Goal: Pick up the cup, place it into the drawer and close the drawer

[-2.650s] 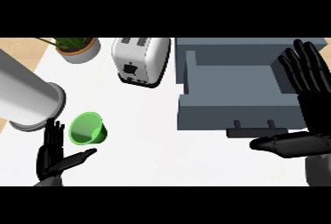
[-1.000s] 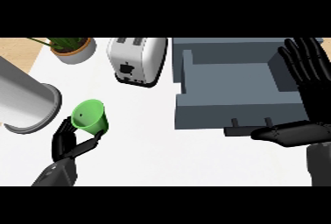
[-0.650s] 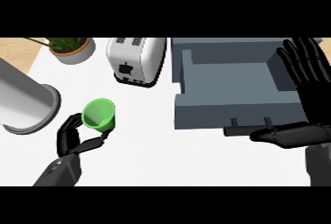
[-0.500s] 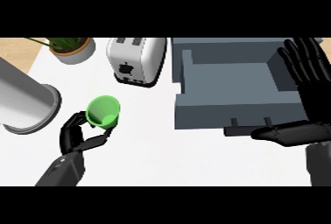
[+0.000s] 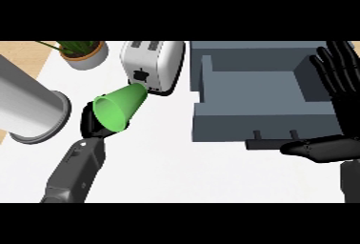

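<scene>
L hand [image 5: 90, 125] is clenched round green cup [image 5: 119, 107], well left of drawer [image 5: 260, 125]. Cup is held tilted, mouth twd lower left, base just beside toaster [image 5: 153, 64], which is located left of drawer's back corner. Drawer is seen open. R hand [image 5: 347, 116] is spread flat at drawer's right edge, fingers straight, nothing gripped.

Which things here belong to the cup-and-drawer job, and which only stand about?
Job:
- green plastic cup
- grey drawer, open
- left hand, curled round the cup
- right hand, open by the drawer

Standing about:
- white toaster
- potted plant
- grey metal cylinder
</scene>
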Robot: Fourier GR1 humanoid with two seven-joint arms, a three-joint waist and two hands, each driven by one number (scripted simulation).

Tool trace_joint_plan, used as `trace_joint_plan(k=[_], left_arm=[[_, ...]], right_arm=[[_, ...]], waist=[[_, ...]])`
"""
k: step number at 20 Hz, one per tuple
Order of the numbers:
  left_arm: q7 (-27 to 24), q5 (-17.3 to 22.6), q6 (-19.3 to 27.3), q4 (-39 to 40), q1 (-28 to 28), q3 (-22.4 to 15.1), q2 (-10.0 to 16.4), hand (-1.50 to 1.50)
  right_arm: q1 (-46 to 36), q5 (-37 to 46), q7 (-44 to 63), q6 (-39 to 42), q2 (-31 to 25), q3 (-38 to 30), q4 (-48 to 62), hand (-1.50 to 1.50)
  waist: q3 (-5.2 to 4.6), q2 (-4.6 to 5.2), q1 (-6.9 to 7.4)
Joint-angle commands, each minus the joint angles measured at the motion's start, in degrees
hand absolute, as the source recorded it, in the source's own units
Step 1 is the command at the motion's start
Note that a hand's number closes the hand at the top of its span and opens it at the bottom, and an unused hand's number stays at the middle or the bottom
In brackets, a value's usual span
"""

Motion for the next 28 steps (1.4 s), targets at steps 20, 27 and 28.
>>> trace_joint_plan(k=[20,27,28], left_arm=[[41.09,3.13,17.62,-17.10,-33.49,-13.89,-6.75,1.50],[46.55,9.40,24.78,-4.69,-41.10,-23.77,-6.76,1.50],[44.41,8.97,25.43,-2.36,-40.16,-24.11,-6.76,1.50]], right_arm=[[-1.20,2.37,-2.34,-0.94,-0.50,-1.00,2.81,-1.50],[0.50,4.02,-4.50,-1.24,2.41,2.55,1.73,-1.50],[0.04,0.56,-2.52,0.56,0.70,0.53,0.88,-1.50]], waist=[[0.07,0.31,-0.63],[0.12,0.68,-3.19],[0.11,0.78,-3.49]])
